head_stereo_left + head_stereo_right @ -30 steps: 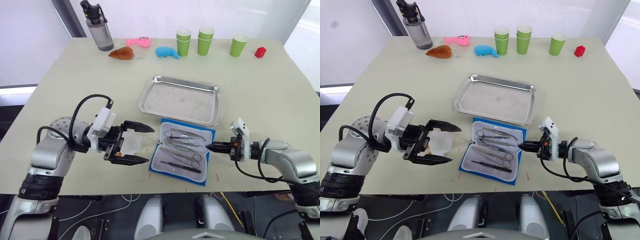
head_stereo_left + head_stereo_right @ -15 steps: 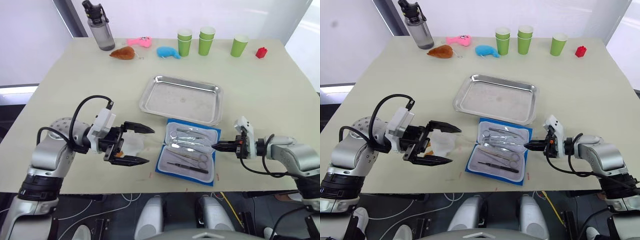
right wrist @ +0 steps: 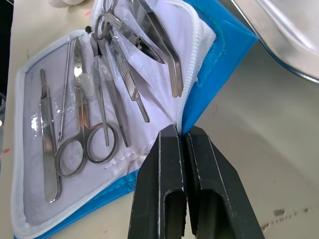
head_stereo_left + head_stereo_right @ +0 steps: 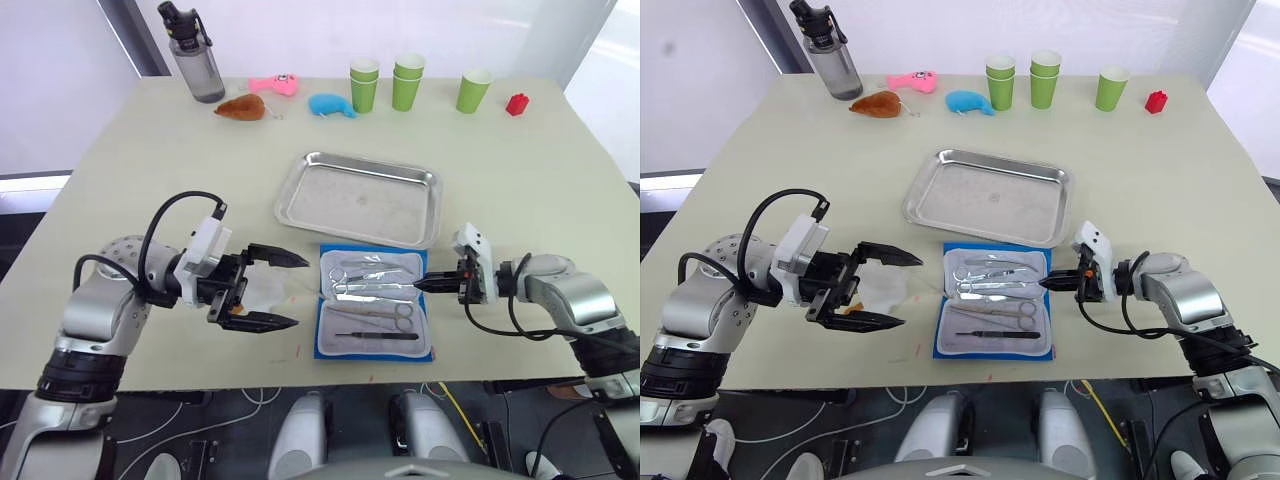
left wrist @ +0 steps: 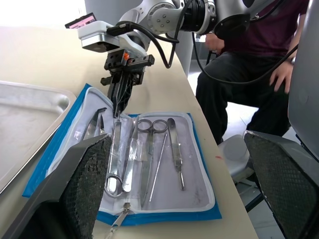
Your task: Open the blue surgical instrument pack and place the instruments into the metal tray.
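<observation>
This looks like a robotics lab or test room: a plain beige bench [image 4: 120, 150] against white walls holds staged props, green cups [image 4: 408, 80], soft toys [image 4: 276, 84], a water bottle [image 4: 193, 53] and a red block [image 4: 517, 104], while a seated person [image 5: 249, 64] watches nearby.

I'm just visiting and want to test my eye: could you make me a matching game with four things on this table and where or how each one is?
Things:
1. metal tray
2. blue surgical instrument pack
3. left end effector
4. right end effector

States:
A. shut, pinching the pack's edge
B. lying open, instruments showing
C. empty, beyond the pack
D. wide open, holding nothing

Pairs: 1-C, 2-B, 3-D, 4-A
</observation>
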Controlling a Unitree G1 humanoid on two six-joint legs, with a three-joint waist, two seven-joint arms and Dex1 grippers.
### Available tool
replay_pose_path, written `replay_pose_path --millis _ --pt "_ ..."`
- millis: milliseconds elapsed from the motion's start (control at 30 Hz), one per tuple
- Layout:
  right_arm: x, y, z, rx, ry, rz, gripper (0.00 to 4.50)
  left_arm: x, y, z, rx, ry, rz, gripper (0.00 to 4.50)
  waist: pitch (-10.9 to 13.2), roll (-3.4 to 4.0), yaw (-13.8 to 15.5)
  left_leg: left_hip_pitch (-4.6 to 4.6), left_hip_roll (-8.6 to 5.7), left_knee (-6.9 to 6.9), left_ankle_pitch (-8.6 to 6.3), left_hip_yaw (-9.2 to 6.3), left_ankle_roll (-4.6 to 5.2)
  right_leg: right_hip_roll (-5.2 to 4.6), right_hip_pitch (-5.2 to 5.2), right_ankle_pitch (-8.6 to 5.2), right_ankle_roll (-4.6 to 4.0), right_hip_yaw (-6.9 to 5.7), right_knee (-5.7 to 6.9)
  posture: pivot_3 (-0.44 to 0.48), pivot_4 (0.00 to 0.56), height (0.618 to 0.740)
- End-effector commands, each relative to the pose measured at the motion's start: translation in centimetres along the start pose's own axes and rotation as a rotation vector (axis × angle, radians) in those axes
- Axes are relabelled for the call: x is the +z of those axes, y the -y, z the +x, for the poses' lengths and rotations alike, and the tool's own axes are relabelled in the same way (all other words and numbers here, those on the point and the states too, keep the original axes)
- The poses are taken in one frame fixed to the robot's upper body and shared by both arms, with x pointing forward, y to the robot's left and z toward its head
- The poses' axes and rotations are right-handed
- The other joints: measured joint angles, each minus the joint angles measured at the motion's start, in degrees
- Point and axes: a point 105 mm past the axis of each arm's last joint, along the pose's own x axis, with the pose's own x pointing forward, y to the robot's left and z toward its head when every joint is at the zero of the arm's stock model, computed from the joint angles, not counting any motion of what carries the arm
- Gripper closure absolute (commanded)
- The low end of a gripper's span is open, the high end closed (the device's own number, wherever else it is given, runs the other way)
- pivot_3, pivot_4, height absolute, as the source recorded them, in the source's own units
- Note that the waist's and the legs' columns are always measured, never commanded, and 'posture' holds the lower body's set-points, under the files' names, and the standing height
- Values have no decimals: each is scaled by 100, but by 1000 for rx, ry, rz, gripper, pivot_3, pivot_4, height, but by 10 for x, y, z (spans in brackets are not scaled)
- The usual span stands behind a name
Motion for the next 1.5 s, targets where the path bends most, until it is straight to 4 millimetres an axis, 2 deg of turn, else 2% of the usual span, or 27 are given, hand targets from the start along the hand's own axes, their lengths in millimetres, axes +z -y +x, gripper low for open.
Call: replay_pose_path --millis 33,267,300,367,400,433,467,500,567,733,867,933,967,1000,1100,1300,1500 --pt "-1 3 4 -8 -26 -39 4475 6 3 -1 -14 2 34 0 0 0 -1 0 0 0 0 0 0 0 0 0 0 1 0 0 150 734" --pt "-4 2 -2 -28 -27 -60 4475 5 3 -2 -3 0 33 0 0 0 3 1 1 0 0 1 0 2 0 0 -1 1 0 0 150 734" --pt "-2 1 -4 -27 -16 -56 4041 5 3 -3 -2 0 32 0 0 0 4 1 1 0 0 1 0 2 0 0 0 2 0 0 150 734" --pt "0 -2 -7 -17 -1 -60 3634 4 4 -3 -1 0 30 0 0 0 18 0 1 0 0 2 0 1 0 0 0 3 -1 0 150 734" --pt "1 -3 -9 -15 9 -70 3178 4 4 -3 0 0 30 0 0 0 20 -1 1 0 0 1 0 1 0 0 0 3 -1 0 150 734" --pt "3 -3 -11 -24 23 -87 2994 4 3 -3 1 0 29 0 0 0 25 -1 1 0 0 1 0 1 0 0 0 3 -1 0 150 734" --pt "4 -4 -13 -27 35 -104 2478 4 3 -3 1 1 29 0 0 0 29 -1 1 0 0 1 0 1 0 0 0 2 -1 0 150 734" --pt "7 -2 -16 -59 54 -132 2282 4 3 -3 2 1 29 0 0 0 31 -4 1 0 0 -1 0 1 -1 0 0 1 -2 0 150 734" --pt "9 -4 -24 -66 69 -146 1286 4 3 -4 3 2 31 0 0 0 36 -4 0 0 0 1 0 0 -1 0 0 2 -2 0 150 734" --pt "11 -15 -44 -59 96 -220 1286 4 2 -5 4 3 34 0 3 0 43 -6 -3 0 0 1 0 -3 -2 0 0 2 -3 0 150 734" --pt "22 -29 -54 -30 189 -341 1286 6 1 -6 -1 10 45 0 5 -2 23 -6 -1 -2 0 0 0 -1 -2 0 0 1 -3 0 150 734" --pt "26 -32 -51 -42 210 -393 1286 6 1 -7 -5 11 48 0 5 -3 15 -5 -1 -2 0 1 0 -1 -2 0 1 3 -2 0 150 734" --pt "29 -36 -47 -30 227 -417 1013 6 1 -8 -8 10 49 0 6 -3 14 -5 -1 -2 0 1 0 -1 -2 0 1 3 -2 0 150 734" --pt "32 -40 -44 -12 245 -434 1013 6 0 -8 -11 9 50 0 6 -2 17 -5 -1 -2 0 2 0 0 -2 0 1 3 -2 0 150 734" --pt "37 -49 -36 40 283 -473 113 7 -1 -8 -18 8 55 0 6 -3 31 -5 -1 -2 0 -1 0 0 -2 0 1 1 -1 0 150 734" --pt "30 -44 -16 75 301 -553 113 8 -4 -8 -24 5 63 0 11 -10 28 -6 -3 -2 0 2 0 -3 -2 0 1 3 -3 0 150 734" --pt "14 -37 -2 92 278 -594 113 8 -4 -10 -21 0 62 0 16 -3 38 -4 0 -2 0 1 0 2 -3 -1 0 1 -1 0 150 734"
